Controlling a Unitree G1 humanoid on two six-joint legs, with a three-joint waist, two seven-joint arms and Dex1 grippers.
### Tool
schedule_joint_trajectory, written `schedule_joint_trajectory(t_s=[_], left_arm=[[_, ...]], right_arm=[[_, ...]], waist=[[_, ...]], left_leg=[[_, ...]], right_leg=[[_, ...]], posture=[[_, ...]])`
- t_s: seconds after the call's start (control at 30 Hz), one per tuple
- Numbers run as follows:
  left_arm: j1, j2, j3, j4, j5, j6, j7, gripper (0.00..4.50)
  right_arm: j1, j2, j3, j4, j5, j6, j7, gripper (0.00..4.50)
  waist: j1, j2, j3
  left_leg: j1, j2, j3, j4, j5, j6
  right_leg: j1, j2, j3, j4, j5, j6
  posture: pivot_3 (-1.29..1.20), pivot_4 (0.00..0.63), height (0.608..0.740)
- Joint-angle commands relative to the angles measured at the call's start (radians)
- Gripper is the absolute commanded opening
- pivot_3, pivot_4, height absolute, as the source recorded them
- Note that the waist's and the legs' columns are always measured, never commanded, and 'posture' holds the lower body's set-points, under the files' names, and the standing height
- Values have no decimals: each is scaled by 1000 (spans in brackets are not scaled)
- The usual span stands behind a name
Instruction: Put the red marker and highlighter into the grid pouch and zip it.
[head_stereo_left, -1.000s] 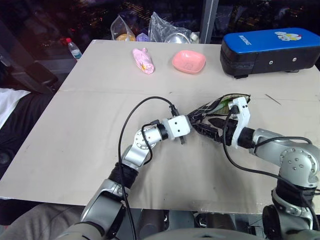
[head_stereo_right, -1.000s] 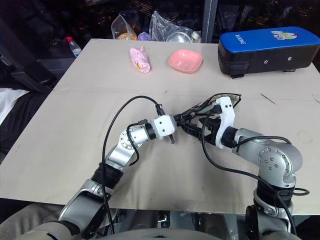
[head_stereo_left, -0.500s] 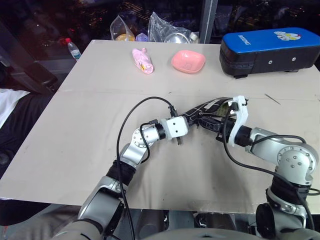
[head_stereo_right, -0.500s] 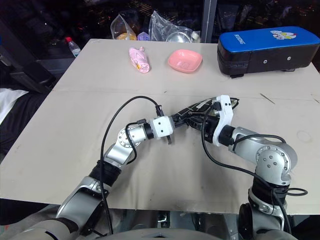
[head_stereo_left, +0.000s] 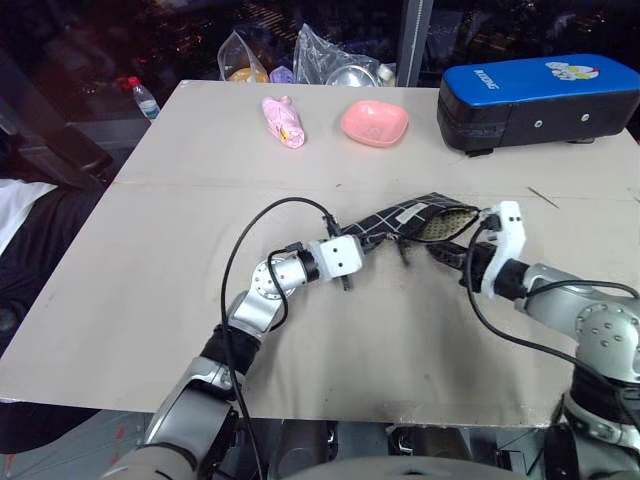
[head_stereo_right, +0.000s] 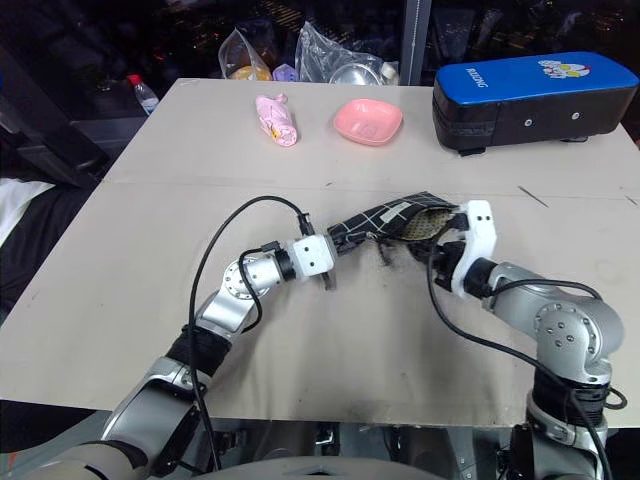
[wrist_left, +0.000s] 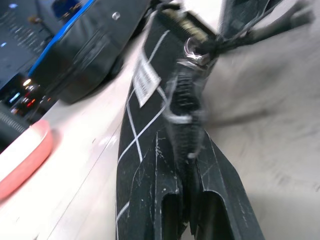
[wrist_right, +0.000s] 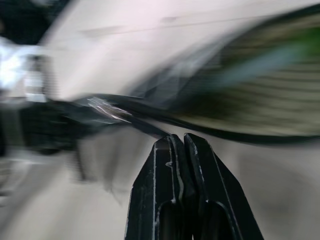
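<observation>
From the left eye view, you see the grid pouch (head_stereo_left: 405, 219) held just above the middle of the desk (head_stereo_left: 150, 260), stretched between both arms. Your left hand (head_stereo_left: 368, 243) is clamped on the pouch's near-left end. Your right hand (head_stereo_left: 440, 253) sits just beside the gaping right end with its fingers pressed together; whether they pinch the zipper pull you cannot tell. The blue-and-black case (head_stereo_left: 535, 100), pink dish (head_stereo_left: 374, 122) and pink bottle (head_stereo_left: 284, 121) stand well apart at the far edge.

The right eye view shows the same: the mouth is still open on the right, its patterned lining showing.

In the left wrist view, the left fingers (wrist_left: 165, 200) grip the pouch edge along the zipper, white label (wrist_left: 146, 79) just beyond.

In the right wrist view, the fingers (wrist_right: 170, 200) are closed, and a green blur, likely the highlighter (wrist_right: 295, 47), lies inside the open mouth. The red marker cannot be made out. Judging by this, loading looks at least partly done; zipping remains.
</observation>
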Motion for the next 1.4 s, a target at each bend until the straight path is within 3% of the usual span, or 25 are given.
schedule_joint_trajectory(t_s=[0.03, 0.2, 0.37, 0.47, 0.57, 0.97, 1.23, 1.27, 1.33, 1.4], left_arm=[[0, 8, 27, -13, -16, -7, 12, 0], [-10, 3, 33, -13, -21, 6, 18, 0], [3, -16, 23, -33, -18, 12, 11, 0], [12, -25, 18, -45, -13, 18, 11, 0], [17, -30, 16, -55, -10, 21, 10, 0], [31, -30, 12, -88, 4, 26, 15, 0], [46, -31, 13, -113, 8, 36, 17, 0], [47, -31, 13, -114, 8, 37, 16, 0], [50, -32, 12, -113, 8, 38, 16, 0], [51, -33, 12, -110, 8, 37, 16, 0]], right_arm=[[-17, -20, -79, 5, -55, -69, -65, 39], [-28, -56, -112, 30, -83, -106, -76, 39], [-14, -34, -2, -56, 6, -42, -11, 39], [-17, 1, 73, -79, 34, -29, 2, 747], [-31, 30, 126, -66, 12, -48, -16, 2149], [-88, 78, 237, 20, -12, -107, 22, 2149], [-101, 117, 244, 61, -35, -150, 20, 2149], [-101, 121, 242, 62, -35, -153, 20, 1656], [-99, 126, 239, 61, -35, -159, 20, 1215], [-97, 129, 237, 60, -34, -161, 19, 285]], waist=[[1, 0, 0], [3, 0, 0], [-3, 0, 0], [-8, 0, 0], [-8, 0, 0], [-13, 0, 0], [-15, 0, 0], [-15, 0, 0], [-15, 0, 0], [-16, 0, 0]], left_leg=[[0, 0, 0, 0, 0, 0], [0, 0, 1, 0, 0, -1], [0, 0, 1, 0, 1, -1], [0, 0, 0, -1, 0, 0], [0, 0, -1, -1, 0, 0], [-1, 0, 0, -1, 0, -1], [-1, 0, 0, -1, 0, -1], [-1, 0, 0, -1, 0, -1], [-1, 0, 0, -1, 0, -1], [-1, 0, 0, -1, 0, -1]], right_leg=[[0, 0, 0, 0, 0, 0], [0, 0, 0, 0, 0, 0], [0, 0, 0, 0, 0, 0], [0, 1, 0, 0, 0, 0], [0, 0, 0, 0, 0, 0], [0, 0, 0, -1, 0, 0], [0, 0, 0, -1, 0, 0], [0, 0, 0, -1, 0, 0], [0, 0, 0, -1, 0, 0], [0, 0, 0, -1, 0, 0]], posture=[[0, 150, 688], [0, 150, 688], [0, 150, 688], [0, 150, 688], [0, 150, 688], [0, 150, 688], [0, 150, 688], [0, 150, 688], [0, 150, 688], [0, 150, 688]])
